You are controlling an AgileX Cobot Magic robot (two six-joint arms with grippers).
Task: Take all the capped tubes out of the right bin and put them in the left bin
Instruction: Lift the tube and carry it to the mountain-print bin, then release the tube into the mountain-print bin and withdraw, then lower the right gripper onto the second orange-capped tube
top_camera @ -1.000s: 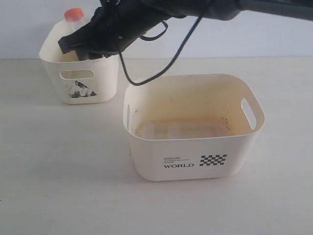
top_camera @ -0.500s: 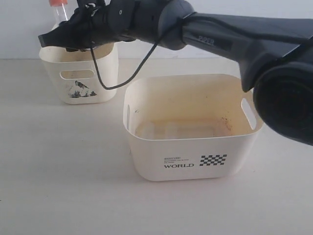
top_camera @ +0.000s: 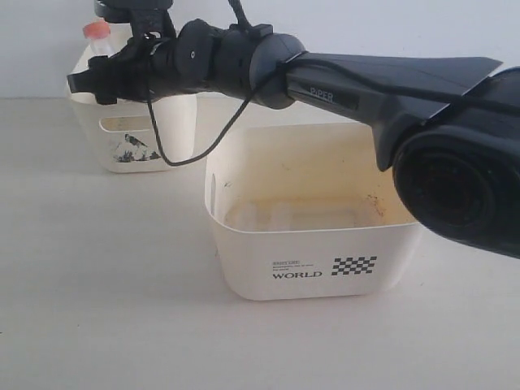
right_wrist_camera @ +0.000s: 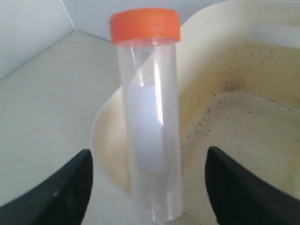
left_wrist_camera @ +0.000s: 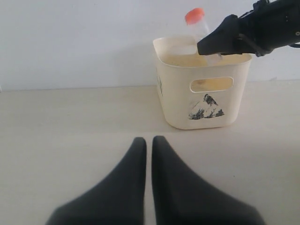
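The right claw (top_camera: pixel 88 81) reaches across to the upper left of the frame, over the small cream bin (top_camera: pixel 175 138). Its fingers are spread wide on either side of a capped tube (top_camera: pixel 98 45) without touching it. The tube is dropping at a tilt into that bin, its orange cap above the rim. The larger "WORLD" bin (top_camera: pixel 317 244) sits at centre. The left claw (left_wrist_camera: pixel 148 145) is pressed together, holding nothing.

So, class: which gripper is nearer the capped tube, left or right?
Right. The right gripper has open fingers flanking the capped tube at the left bin; the left gripper sits shut, well short of the bin, over the table.
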